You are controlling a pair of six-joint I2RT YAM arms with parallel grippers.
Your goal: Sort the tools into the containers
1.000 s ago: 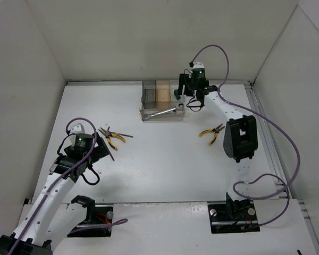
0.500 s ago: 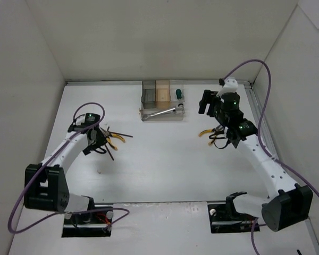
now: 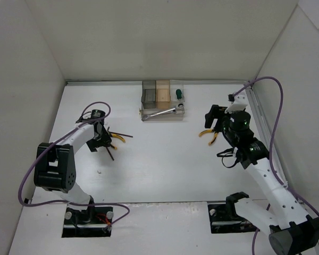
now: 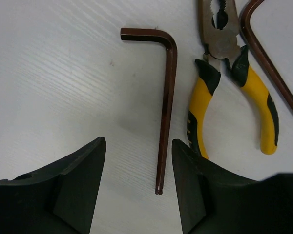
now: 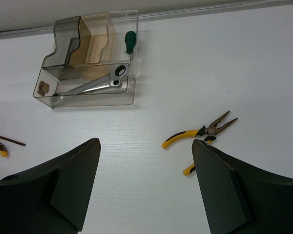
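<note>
Outside the box (image 5: 63, 46), two pliers (image 5: 201, 131) (image 4: 256, 92); inside, two wrenches (image 5: 90, 87).

Table (image 3: 159, 164): organizer box (image 3: 162, 117), pliers (image 4: 220, 48), hex key (image 4: 169, 97).

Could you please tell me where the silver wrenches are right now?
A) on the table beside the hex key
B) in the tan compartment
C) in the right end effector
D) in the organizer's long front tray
D: the silver wrenches lie inside the low front tray of the organizer box.
</note>
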